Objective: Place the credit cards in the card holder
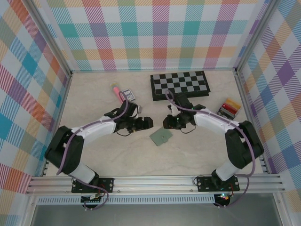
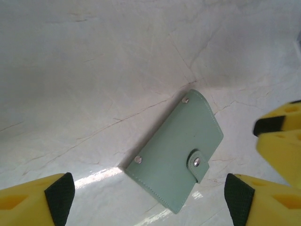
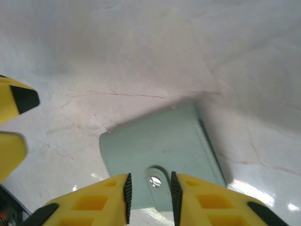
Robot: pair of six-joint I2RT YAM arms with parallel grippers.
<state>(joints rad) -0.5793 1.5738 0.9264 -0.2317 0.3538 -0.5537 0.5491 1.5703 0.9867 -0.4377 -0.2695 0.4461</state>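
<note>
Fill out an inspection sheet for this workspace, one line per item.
Surface: pale marbled table, some glare patches, no spills seen.
Job's things: card holder closed and lying flat mid-table, its tab snapped shut; credit cards grouped near the right wall.
Clutter: chessboard at the back; pink stick and small dark packet back left.
Grippers: left gripper wide open beside the holder; right gripper narrowly open, held above the holder.
Cables: purple cables run along both arms.
Surroundings: plaid walls, aluminium frame.
</note>
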